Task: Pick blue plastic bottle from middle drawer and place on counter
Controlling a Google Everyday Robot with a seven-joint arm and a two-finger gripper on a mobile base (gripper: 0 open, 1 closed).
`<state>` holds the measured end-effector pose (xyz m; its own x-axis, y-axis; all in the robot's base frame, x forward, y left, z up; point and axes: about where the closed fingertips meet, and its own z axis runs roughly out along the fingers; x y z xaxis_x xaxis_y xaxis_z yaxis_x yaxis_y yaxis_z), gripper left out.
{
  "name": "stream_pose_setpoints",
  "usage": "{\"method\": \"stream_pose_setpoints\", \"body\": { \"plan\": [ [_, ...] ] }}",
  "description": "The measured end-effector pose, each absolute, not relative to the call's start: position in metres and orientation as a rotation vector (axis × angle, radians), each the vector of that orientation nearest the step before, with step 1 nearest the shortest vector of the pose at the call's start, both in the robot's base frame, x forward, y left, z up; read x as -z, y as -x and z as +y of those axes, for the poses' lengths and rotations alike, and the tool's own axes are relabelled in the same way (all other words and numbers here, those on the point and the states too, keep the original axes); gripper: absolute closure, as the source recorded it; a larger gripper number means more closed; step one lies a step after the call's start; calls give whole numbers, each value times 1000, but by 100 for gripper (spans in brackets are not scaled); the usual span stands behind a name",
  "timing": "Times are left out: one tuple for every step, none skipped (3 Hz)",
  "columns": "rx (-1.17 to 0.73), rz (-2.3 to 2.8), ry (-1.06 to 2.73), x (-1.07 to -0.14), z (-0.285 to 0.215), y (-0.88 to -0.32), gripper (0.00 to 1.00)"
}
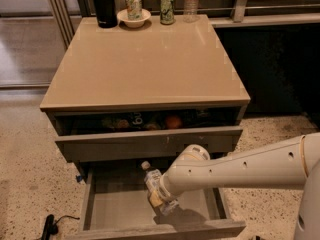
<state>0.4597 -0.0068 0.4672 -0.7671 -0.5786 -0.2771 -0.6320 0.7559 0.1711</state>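
Note:
The blue plastic bottle (152, 178) is in the open middle drawer (114, 210), tilted with its white cap pointing up and to the back left. My gripper (157, 196) reaches into the drawer from the right and is shut on the bottle's lower body, holding it just above the drawer's grey floor. The bottle's base shows below the gripper. The beige counter (145, 64) lies above, its front and middle bare.
The upper drawer (150, 145) is partly open above the bottle, with an orange fruit and dark items inside. At the counter's back edge stand a black flask (102, 4), a bowl with a can (133, 15), a green can (167, 8) and a clear bottle (190, 2). A black cable (50, 226) lies on the floor at left.

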Motion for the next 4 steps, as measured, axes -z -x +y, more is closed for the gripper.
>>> {"method": "stream_pose_setpoints", "body": {
  "plan": [
    [-350,2706,1057,-483,-12,-457,100],
    [-340,2665,1189,-499,-19,-452,100],
    [-362,2584,1433,-505,-21,-445,100],
    [-363,2568,1448,-508,-20,-444,100]
  ]
}}
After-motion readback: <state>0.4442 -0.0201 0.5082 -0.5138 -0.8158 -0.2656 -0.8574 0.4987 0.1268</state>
